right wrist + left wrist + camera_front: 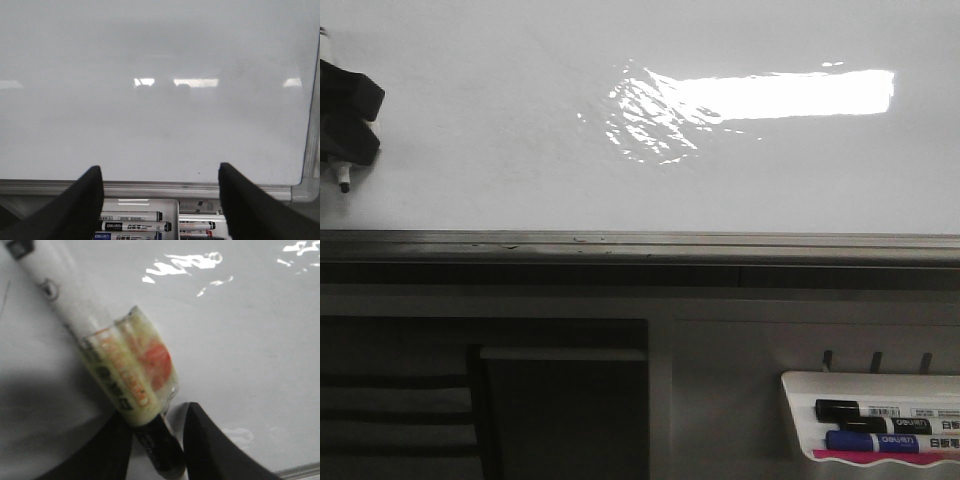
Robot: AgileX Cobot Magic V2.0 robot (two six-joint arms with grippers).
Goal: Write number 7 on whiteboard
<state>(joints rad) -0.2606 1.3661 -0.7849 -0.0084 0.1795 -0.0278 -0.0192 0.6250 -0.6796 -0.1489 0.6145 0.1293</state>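
Zero strokes on the whiteboard [520, 130] ahead: left gripper [157, 440] clenched on the marker [120, 370], light, rigid, held low on barrel, tip near glossy slick board; right gripper [160, 200] released.

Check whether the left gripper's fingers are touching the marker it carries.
Touching. The left wrist view shows the left gripper with both black fingers pressed against the marker, clamping its dark lower end with no gap.
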